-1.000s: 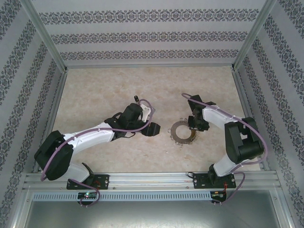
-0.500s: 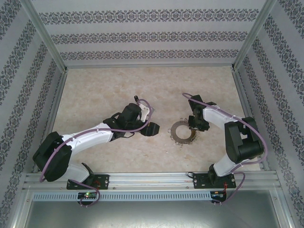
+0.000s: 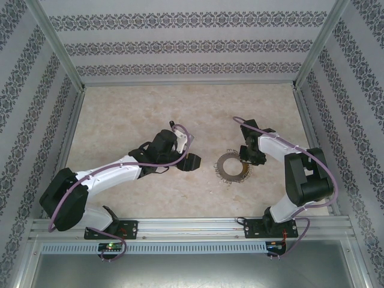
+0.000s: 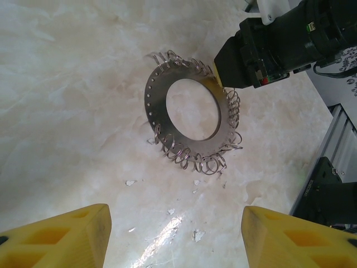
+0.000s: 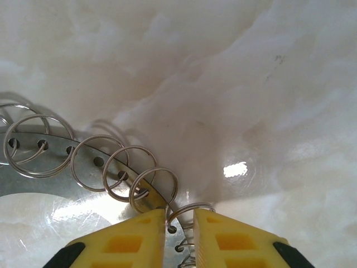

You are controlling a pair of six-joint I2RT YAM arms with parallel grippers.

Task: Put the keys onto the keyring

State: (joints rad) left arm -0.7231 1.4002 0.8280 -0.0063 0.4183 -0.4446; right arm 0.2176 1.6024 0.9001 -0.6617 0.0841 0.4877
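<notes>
Right wrist view first: my right gripper (image 5: 179, 215) has its two yellow fingertips drawn in to a narrow slot, and one wire loop (image 5: 189, 206) of the keyring (image 5: 33, 167) stands right in that slot. I cannot tell whether the pads are actually pinching the wire or only bracketing it. Just beyond the tips, more loops lean over one another along the rim, each threaded through a small hole (image 5: 99, 162) punched in the flat grey plate. My left gripper (image 4: 175, 219) is spread wide, a yellow tip in each lower corner of its own camera, with nothing between them but bare table. It looks across at the ring from well back. The ring lies flat on the pale marbled table (image 3: 132, 114), its big centre hole facing straight up. Being round, it has no real long axis, and it only reads as an oval from the left wrist because of the slant. Its loops fan outward and bunch thickest along the edge nearer that camera and on the side under the right gripper. In the top view the ring sits between the two grippers, touching the right one and clear of the left. A few white flecks (image 4: 129, 182) dot the table near it.
</notes>
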